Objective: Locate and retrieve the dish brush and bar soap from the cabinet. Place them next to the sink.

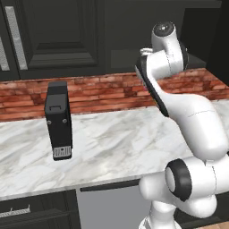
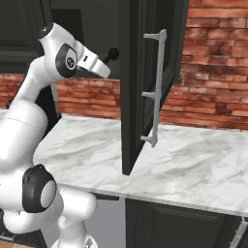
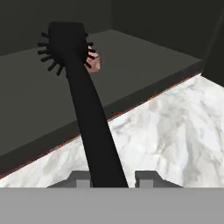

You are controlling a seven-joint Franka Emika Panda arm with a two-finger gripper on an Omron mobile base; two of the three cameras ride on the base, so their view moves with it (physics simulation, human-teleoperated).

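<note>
The dish brush (image 3: 85, 100) stands out from the gripper (image 3: 109, 180), its handle pinched between the two narrowed fingertips (image 3: 146, 178) and its spiky head farthest from them. Just past that head, the bar soap (image 3: 95, 62) lies on the cabinet shelf (image 3: 144, 57). Below the gripper spreads the white marble counter (image 3: 175, 131).

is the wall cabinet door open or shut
Open: the dark panelled cabinet door with its silver bar handle swings out over the white marble counter.

Flat even rendered light, no glare; dim cabinet (image 3: 144, 39) interior, soft low-resolution edges
</note>
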